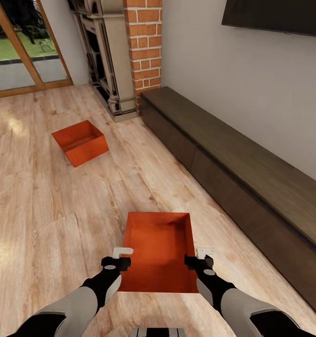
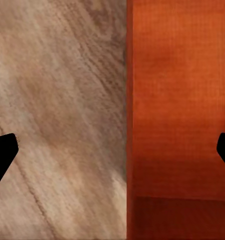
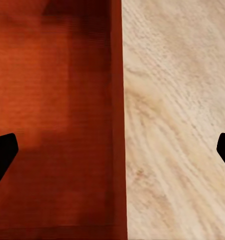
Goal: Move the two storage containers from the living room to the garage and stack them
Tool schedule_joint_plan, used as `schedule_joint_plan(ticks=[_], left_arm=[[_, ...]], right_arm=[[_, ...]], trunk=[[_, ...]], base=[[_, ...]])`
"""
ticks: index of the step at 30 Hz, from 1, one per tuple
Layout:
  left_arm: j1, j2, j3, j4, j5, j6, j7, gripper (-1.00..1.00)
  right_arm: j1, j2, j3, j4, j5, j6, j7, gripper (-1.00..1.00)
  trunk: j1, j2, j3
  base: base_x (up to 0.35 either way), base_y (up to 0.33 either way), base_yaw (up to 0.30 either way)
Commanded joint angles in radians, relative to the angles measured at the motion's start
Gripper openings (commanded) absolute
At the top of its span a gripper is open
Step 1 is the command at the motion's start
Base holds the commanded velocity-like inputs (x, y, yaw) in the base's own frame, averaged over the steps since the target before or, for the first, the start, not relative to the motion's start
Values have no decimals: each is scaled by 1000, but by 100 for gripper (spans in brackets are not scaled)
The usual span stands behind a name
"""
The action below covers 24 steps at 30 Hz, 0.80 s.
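Below me on the wood-plank floor (image 1: 45, 206) sits the near storage container (image 1: 160, 250); my left fingers (image 1: 123, 253) and right fingers (image 1: 204, 253) are spread wide, straddling its two side walls. Well apart, by the fireplace (image 1: 106, 56), lies the second storage container (image 1: 80, 142).

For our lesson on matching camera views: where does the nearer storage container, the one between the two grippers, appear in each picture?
Head view: the nearer storage container lies bottom centre on the wood-plank floor, between the left gripper and the right gripper.
Left wrist view: it takes the right part of the picture.
Right wrist view: it takes the left part.
Shared landmark: the container's straight side wall against the plank floor.
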Motion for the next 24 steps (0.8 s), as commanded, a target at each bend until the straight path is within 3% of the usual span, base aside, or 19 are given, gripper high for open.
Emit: schedule_joint_plan(ticks=[1,12,24], left_arm=[[-1,0,2,1,-10,-1,7,100],[-1,0,2,1,-11,-1,20,100],[-1,0,2,1,-11,-1,21,100]], right_arm=[[-1,0,9,1,-8,-3,-4,100],[-1,0,8,2,-6,-3,-4,100],[-1,-1,7,2,-6,-3,-4,100]], trunk=[[4,-7,-4],[46,-84,-38],[46,-84,-38]], base=[[0,0,0],[0,0,0],[0,0,0]])
